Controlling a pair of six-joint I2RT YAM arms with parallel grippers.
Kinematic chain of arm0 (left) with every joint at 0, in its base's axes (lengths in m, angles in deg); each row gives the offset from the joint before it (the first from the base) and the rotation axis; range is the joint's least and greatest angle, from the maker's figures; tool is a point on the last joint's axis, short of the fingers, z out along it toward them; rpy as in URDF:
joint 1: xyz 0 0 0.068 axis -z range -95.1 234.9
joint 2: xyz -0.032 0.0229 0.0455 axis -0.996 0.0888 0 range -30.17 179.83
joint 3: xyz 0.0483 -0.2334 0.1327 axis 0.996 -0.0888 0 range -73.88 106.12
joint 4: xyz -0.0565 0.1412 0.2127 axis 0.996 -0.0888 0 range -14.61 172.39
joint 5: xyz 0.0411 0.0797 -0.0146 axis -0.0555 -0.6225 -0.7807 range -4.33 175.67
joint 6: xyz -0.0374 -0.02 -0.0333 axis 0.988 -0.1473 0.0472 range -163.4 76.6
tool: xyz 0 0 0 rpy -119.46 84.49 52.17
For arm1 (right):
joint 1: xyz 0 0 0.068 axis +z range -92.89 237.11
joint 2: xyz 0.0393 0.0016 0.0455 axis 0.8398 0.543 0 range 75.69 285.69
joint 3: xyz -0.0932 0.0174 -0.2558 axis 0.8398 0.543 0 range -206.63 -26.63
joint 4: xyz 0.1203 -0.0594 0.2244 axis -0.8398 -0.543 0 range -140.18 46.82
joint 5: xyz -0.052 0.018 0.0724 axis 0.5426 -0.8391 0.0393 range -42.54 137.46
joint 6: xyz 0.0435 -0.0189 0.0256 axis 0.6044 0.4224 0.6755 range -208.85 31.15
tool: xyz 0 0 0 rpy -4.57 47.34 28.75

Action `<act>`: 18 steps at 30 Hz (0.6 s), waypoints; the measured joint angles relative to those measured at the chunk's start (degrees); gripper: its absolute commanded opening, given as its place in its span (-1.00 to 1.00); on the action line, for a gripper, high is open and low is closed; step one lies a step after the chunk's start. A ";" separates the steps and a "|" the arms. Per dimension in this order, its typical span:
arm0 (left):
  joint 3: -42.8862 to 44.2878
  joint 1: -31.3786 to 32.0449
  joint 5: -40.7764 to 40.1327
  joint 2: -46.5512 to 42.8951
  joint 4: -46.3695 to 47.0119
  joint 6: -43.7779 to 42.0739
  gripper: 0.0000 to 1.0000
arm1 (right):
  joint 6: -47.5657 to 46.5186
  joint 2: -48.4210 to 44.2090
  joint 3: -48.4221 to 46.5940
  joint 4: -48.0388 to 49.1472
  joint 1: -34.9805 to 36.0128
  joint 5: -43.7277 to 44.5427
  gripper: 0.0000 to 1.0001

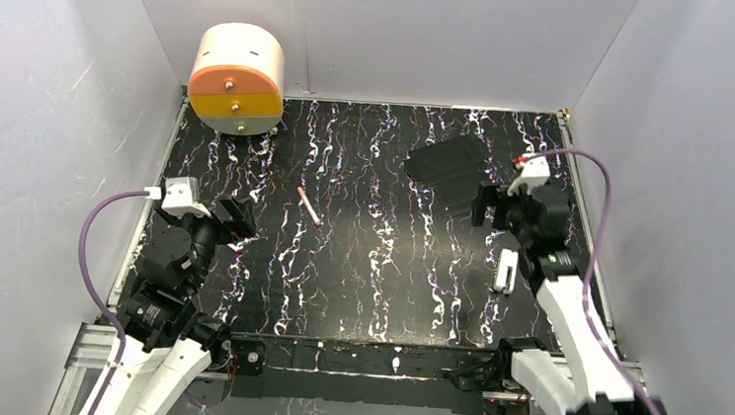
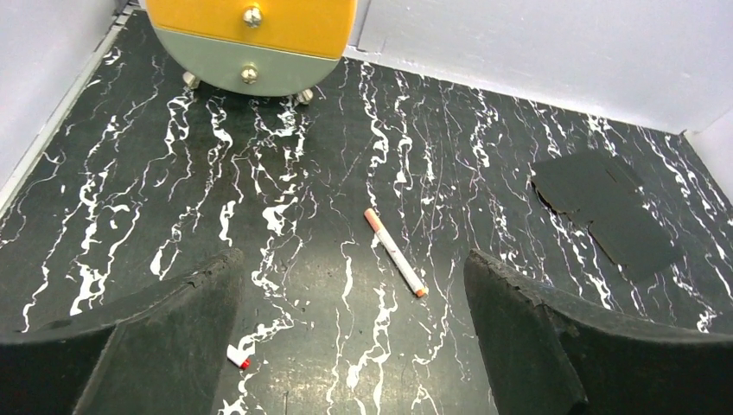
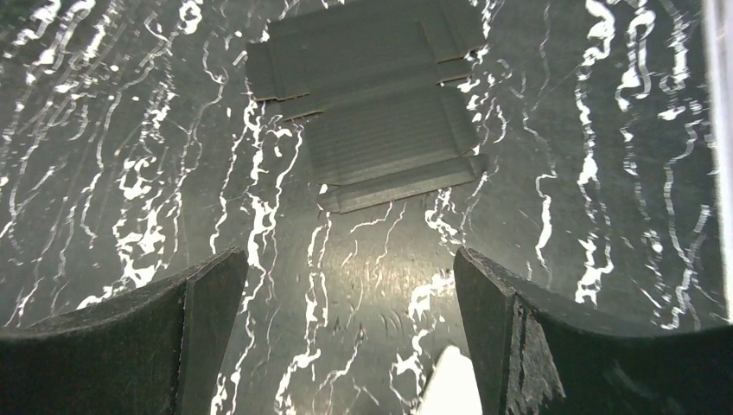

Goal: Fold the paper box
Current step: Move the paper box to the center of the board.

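Note:
The paper box (image 1: 451, 167) lies flat and unfolded on the black marbled table at the back right, a matte black creased blank with flaps. In the right wrist view the paper box (image 3: 372, 95) sits just ahead of my right gripper (image 3: 347, 264), which is open and holds nothing. From above, the right gripper (image 1: 488, 205) hovers at the blank's near right edge. My left gripper (image 1: 236, 215) stands open at the left side, far from the blank. Nothing is between the jaws of the left gripper (image 2: 353, 268), and the paper box (image 2: 605, 212) shows far off to the right.
A cream and orange drawer unit (image 1: 238, 78) stands at the back left corner. A thin white stick with orange ends (image 1: 309, 206) lies mid-table. A white block (image 1: 505, 270) lies by the right arm. A tiny white and red piece (image 2: 239, 358) lies near the left finger. Grey walls enclose the table.

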 measured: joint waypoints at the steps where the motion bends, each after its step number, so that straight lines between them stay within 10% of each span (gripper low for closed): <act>1: -0.20 0.04 0.52 0.20 0.24 -0.22 0.88 | 0.24 4.09 -0.92 1.75 0.00 -0.15 0.97; 18: -0.63 0.61 2.99 2.14 1.33 -1.97 0.88 | 8.98 64.17 -31.28 21.31 -14.32 -19.39 0.75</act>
